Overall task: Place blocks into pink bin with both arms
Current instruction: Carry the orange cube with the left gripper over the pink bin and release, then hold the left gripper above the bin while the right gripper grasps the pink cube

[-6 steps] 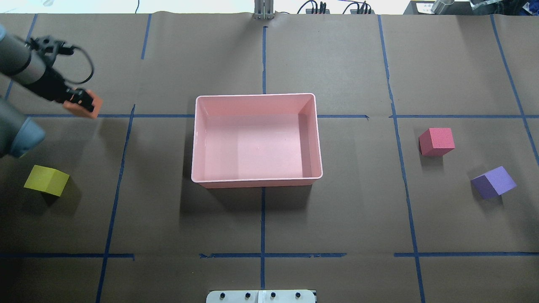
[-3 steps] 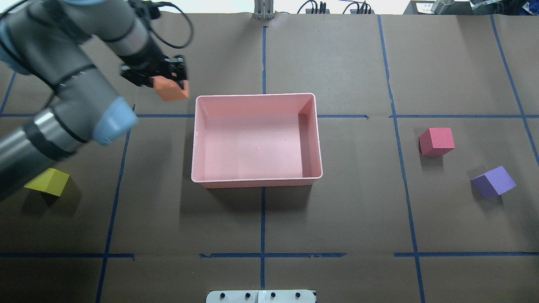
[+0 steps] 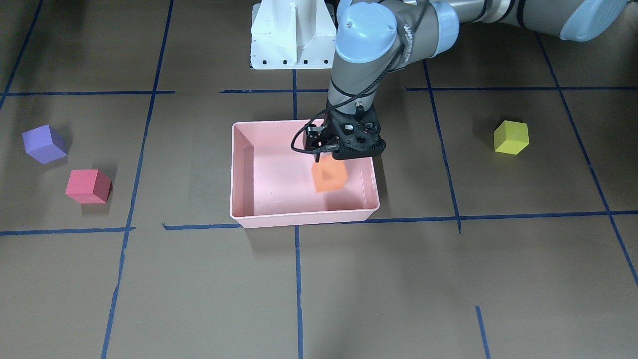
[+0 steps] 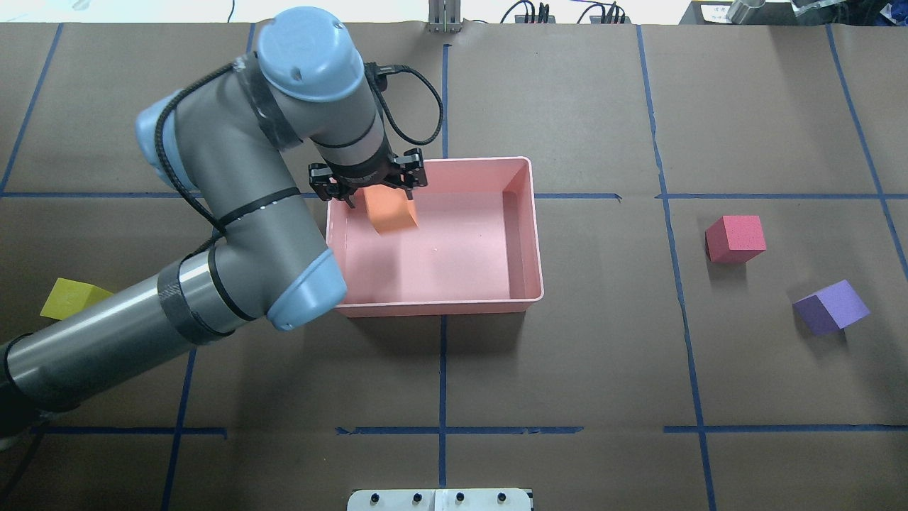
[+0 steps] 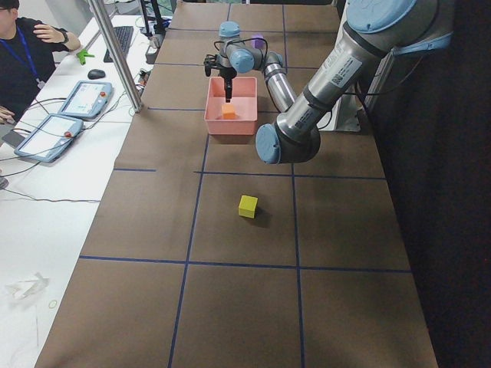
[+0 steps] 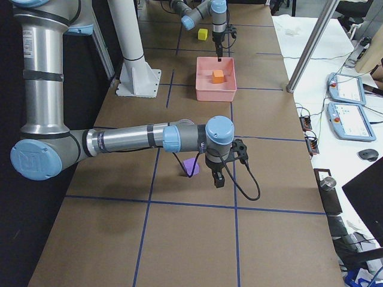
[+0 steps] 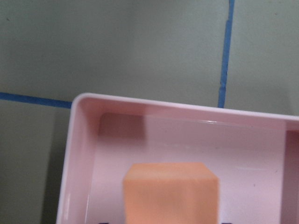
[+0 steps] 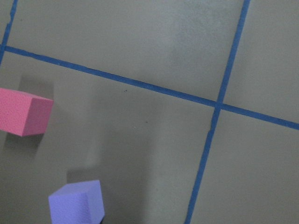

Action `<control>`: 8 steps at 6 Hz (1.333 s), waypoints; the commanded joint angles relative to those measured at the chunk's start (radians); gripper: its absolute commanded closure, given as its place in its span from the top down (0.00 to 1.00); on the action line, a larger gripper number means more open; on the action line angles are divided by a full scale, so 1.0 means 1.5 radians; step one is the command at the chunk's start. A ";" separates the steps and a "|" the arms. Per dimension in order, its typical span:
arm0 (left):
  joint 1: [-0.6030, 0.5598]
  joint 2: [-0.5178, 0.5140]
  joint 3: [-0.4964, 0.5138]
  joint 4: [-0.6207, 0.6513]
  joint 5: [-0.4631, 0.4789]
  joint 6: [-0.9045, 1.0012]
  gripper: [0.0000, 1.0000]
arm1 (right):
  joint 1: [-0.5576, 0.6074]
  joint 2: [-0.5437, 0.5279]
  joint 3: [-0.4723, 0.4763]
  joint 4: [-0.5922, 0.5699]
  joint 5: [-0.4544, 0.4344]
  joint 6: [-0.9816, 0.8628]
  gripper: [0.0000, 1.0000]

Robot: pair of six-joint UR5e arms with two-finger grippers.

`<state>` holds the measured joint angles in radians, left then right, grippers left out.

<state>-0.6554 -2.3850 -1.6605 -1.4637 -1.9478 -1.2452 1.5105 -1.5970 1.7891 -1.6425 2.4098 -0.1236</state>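
Observation:
My left gripper (image 4: 372, 188) hangs over the left part of the pink bin (image 4: 433, 306), jaws open. The orange block (image 4: 391, 211) is below the fingers and apart from them, blurred, inside the bin; it also shows in the front view (image 3: 329, 174) and the left wrist view (image 7: 170, 193). The yellow-green block (image 3: 511, 137) lies on the table on my left side. The red block (image 4: 735, 239) and the purple block (image 4: 831, 306) lie on my right. My right gripper (image 6: 216, 181) hovers beside the purple block (image 6: 191, 166); I cannot tell whether it is open or shut.
Brown paper with blue tape lines covers the table. The white pedestal base (image 3: 291, 35) stands on the near side of the bin. The left arm's elbow (image 4: 305, 284) overhangs the bin's near left corner. Operators' tablets (image 5: 80, 100) sit on a side table.
The left arm swung from the table's far left to above the bin with the orange block. The block has left the fingers and is lower inside the bin.

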 commanded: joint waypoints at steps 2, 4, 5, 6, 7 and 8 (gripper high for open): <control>0.000 0.079 -0.088 0.000 0.003 0.066 1.00 | -0.136 0.103 0.001 0.019 -0.008 0.257 0.99; -0.004 0.097 -0.084 -0.006 0.007 0.109 1.00 | -0.271 0.107 -0.009 0.193 -0.098 0.502 0.99; -0.004 0.096 -0.084 -0.007 0.007 0.109 1.00 | -0.305 0.107 -0.012 0.218 -0.132 0.552 1.00; -0.003 0.095 -0.084 -0.007 0.007 0.109 1.00 | -0.317 0.104 -0.023 0.219 -0.146 0.557 1.00; -0.003 0.095 -0.083 -0.007 0.007 0.111 1.00 | -0.331 0.104 -0.036 0.219 -0.159 0.557 1.00; -0.003 0.095 -0.084 -0.007 0.007 0.111 1.00 | -0.345 0.107 -0.046 0.219 -0.162 0.556 1.00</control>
<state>-0.6598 -2.2426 -1.7865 -1.4741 -1.9374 -1.0793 1.0146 -1.4386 1.7359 -1.3158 2.1769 0.7087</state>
